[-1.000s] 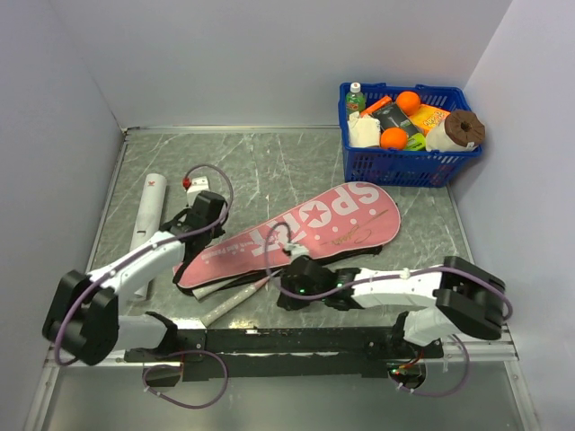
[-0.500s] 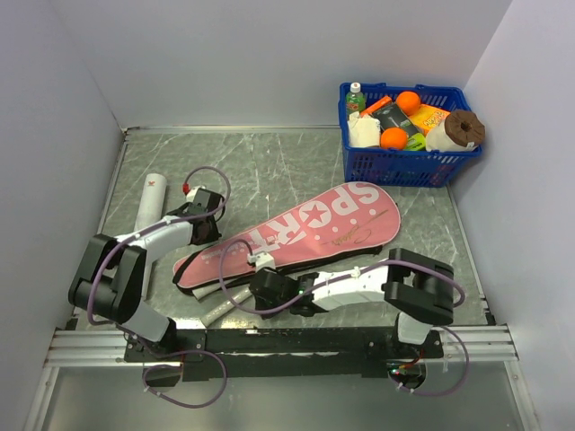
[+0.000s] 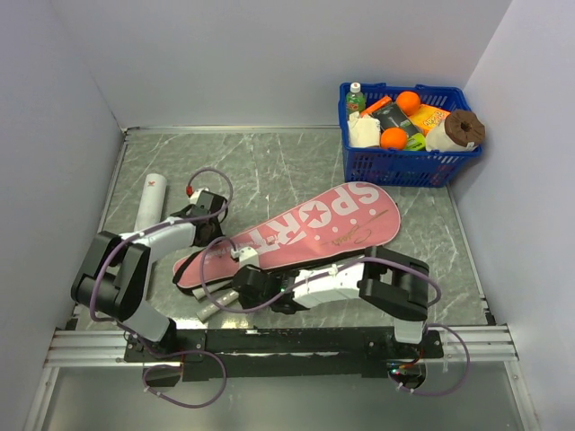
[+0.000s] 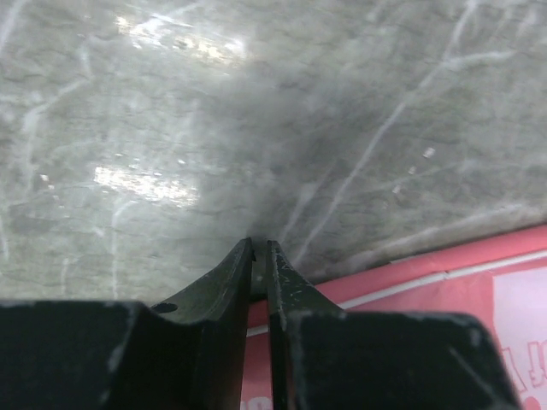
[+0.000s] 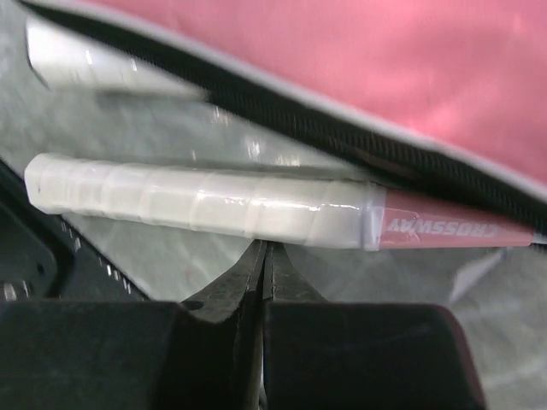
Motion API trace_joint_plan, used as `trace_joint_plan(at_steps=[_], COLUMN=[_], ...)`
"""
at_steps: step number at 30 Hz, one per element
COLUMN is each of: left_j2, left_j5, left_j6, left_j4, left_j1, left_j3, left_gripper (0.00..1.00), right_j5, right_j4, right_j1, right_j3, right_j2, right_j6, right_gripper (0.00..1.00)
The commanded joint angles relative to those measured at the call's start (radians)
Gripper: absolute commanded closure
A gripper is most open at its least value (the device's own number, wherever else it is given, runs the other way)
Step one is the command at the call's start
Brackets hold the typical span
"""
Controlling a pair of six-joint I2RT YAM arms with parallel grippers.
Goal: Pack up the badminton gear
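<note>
Right tool (jaws together) beside racket handle

On the pink bag — "SPORT" in big white capitals, with gold script beside it, too fine to read. On the racket, just past its pale grip — "CROSSWAY", white on pink, seen upside down.
</note>
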Motion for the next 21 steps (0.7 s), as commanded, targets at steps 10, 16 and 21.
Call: trace_joint_plan(at_steps=[10, 16, 21], left_j2=[0.016, 0.026, 0.034], left_j5=[0.09, 0.099, 0.108], left_j6=[-0.044, -0.039, -0.035], left_j4=[-0.038, -0.038, -0.035], left_j1=[-0.056, -0.074, -0.08], left_j3=[-0.081, -0.081, -0.081], left_gripper=[0.84, 0.85, 0.85], right_j5=[0.291, 0.292, 0.299], right_j4=[0.084, 0.087, 0.113], right_j1=[-0.057, -0.132, -0.163], right_j3=[0.146, 0.189, 0.155], right_j2=[0.115, 0.145, 0.098], right_j6=[0.0, 0.013, 0.007], right_gripper=[1.0, 1.0, 1.0])
